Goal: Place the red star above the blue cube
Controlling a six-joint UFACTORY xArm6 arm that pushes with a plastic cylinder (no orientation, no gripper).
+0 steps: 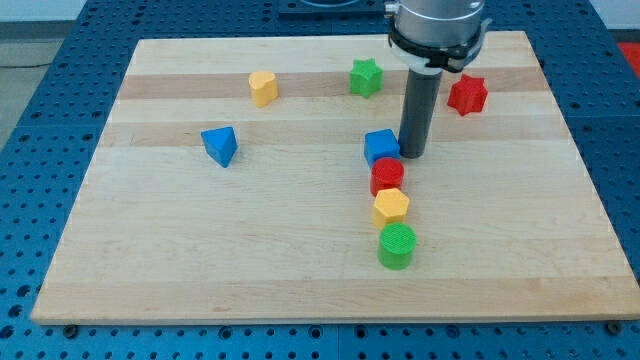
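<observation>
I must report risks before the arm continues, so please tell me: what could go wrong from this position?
1. My tip stands right beside the blue cube, at the view's right. A careless move may push the cube, shifting the target.
2. The cube appears to touch the red cylinder; pushing it toward the view's bottom may disturb the column below.
3. The red star lies near the board's top-right edge and might slide off.

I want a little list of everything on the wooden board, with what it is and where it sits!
board: wooden
my tip: just right of the blue cube
blue cube: near the middle
red star: upper right, apart from the cube
green star: top middle
yellow block: upper left
blue triangular block: left
red cylinder: right below the cube
yellow hexagon: below that
green cylinder: lowest
</observation>
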